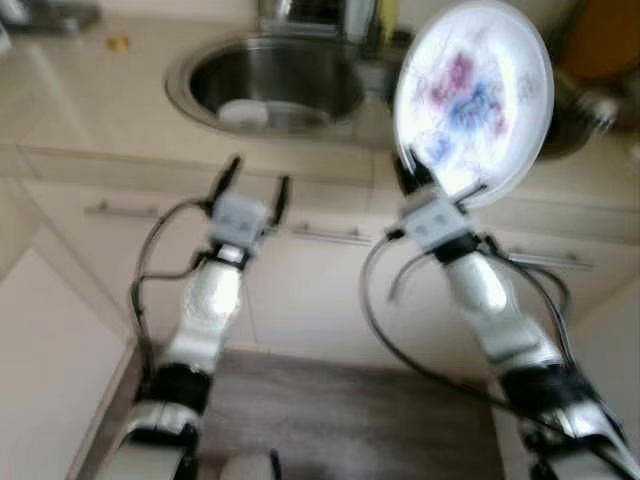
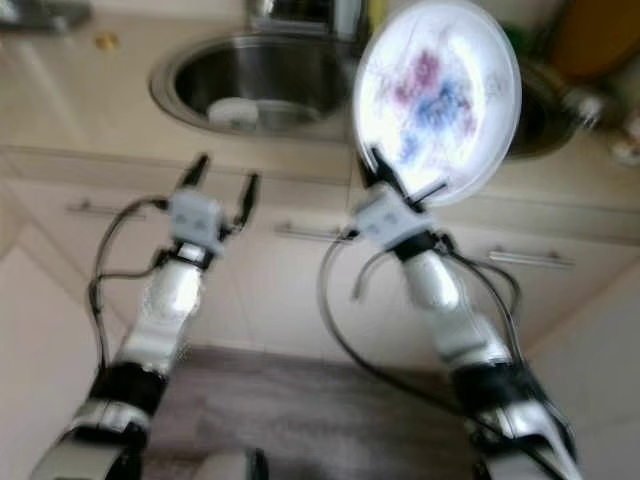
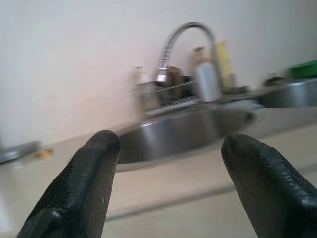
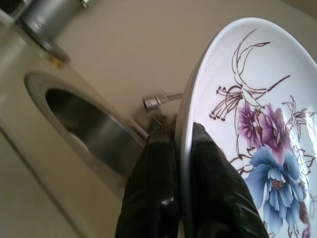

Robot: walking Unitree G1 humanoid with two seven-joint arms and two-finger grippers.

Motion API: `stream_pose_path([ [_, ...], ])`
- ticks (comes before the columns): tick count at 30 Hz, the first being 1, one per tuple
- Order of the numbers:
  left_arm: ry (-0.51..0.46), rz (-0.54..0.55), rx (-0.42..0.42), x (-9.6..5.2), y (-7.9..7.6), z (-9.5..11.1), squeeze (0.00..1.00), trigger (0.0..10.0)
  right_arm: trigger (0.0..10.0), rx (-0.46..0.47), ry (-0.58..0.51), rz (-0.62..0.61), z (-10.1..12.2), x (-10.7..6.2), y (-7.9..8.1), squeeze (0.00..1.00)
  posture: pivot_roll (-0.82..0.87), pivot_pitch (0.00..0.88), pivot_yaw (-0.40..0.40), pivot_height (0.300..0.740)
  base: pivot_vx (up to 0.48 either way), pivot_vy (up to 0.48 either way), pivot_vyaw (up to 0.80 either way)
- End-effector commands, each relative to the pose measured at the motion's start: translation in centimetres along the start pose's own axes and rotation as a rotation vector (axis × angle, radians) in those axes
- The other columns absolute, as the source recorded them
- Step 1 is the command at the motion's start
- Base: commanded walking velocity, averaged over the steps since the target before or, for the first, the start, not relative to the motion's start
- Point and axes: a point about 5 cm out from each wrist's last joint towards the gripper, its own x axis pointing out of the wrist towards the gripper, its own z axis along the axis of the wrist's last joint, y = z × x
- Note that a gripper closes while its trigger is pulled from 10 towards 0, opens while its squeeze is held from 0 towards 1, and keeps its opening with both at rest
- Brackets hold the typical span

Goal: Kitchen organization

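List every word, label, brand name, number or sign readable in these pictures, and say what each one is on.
None can be read.
The plate held by the right gripper bears only a painted pattern of purple and blue flowers, no lettering.
The bottles behind the sink are too blurred to show any label.
The left gripper and the cabinet fronts carry no visible marking.

I see a round steel sink [image 1: 275, 85] set in the beige countertop [image 1: 90, 95], a curved tap [image 3: 185, 44] behind it, and bottles [image 3: 205, 77] blurred beside the tap. Cabinet drawers [image 1: 120, 215] with bar handles sit below; wood-look floor [image 1: 350, 415] underneath.
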Motion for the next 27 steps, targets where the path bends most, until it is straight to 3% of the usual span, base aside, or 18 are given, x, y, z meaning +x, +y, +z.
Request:
stream_pose_path([
  [1,-0.040,-0.020,-0.015,0.5,-1.0,0.9,0.00,10.0,0.0,-0.012,0.011,-0.042,-0.5,-0.2,-1.5,0.00,0.08,0.000,-0.053,0.740,0.292,0.000,0.00],
  [9,-0.055,-0.011,-0.012,0.6,-0.8,1.1,0.00,10.0,0.0,0.000,0.025,-0.073,-0.7,0.2,-2.1,0.00,0.08,0.000,-0.055,0.740,0.276,0.000,0.00],
  [27,-0.058,-0.011,-0.012,0.7,-0.9,1.1,0.00,10.0,0.0,0.122,0.146,-0.129,-2.3,0.4,-3.0,0.00,0.08,0.000,-0.053,0.740,0.000,0.000,0.00],
])
